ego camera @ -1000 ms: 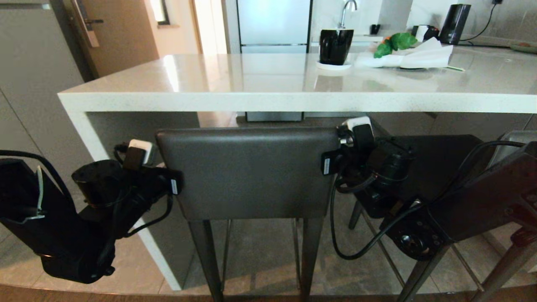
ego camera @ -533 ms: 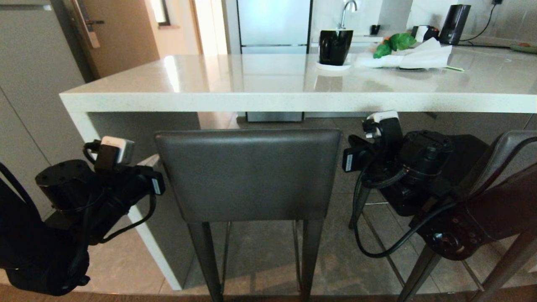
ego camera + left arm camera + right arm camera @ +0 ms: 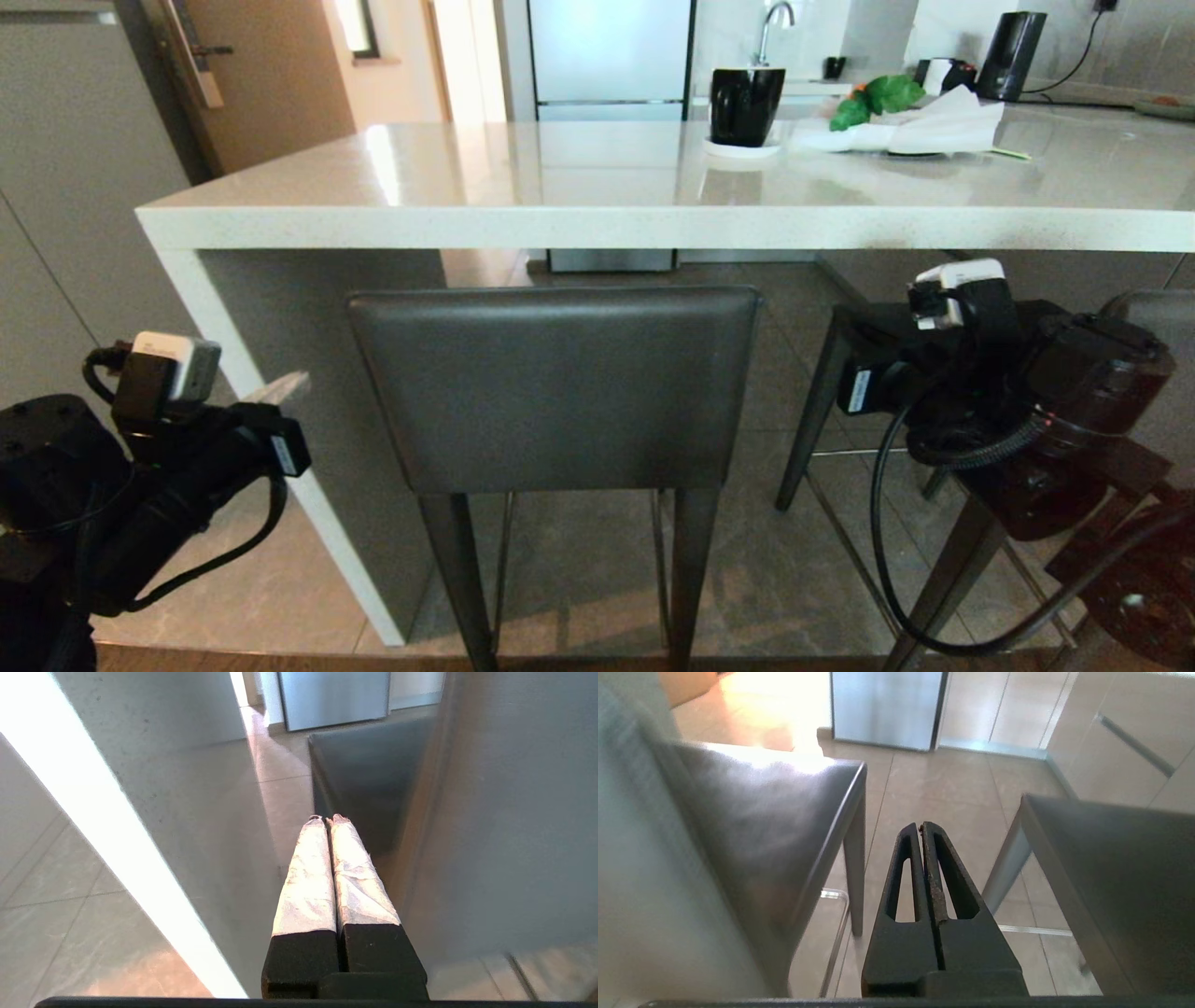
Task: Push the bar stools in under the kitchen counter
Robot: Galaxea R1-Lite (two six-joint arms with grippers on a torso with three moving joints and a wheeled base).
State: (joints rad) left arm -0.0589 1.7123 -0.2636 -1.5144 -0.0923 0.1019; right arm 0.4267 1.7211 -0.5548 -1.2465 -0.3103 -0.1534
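Note:
One bar stool stands in the middle, its dark grey backrest (image 3: 555,387) just in front of the white kitchen counter's thick edge (image 3: 597,229). The second bar stool (image 3: 864,327) stands askew on the right, mostly behind my right arm. My left gripper (image 3: 280,385) hangs shut and empty left of the middle stool, beside the counter's white side leg (image 3: 117,821). In the left wrist view its taped fingertips (image 3: 327,819) are pressed together. My right gripper (image 3: 920,826) is shut and empty, in the gap between the middle stool's seat (image 3: 761,793) and the other seat (image 3: 1120,849).
On the counter stand a black mug (image 3: 746,103) on a white saucer, crumpled white paper (image 3: 924,126) with a green item, and a black kettle (image 3: 1011,51). A fridge (image 3: 611,56) and a door (image 3: 252,75) lie beyond. The floor is grey tile.
Both arms have drawn away from the middle stool's backrest: the left one went left, the right one went right. The stool has stayed where it was.

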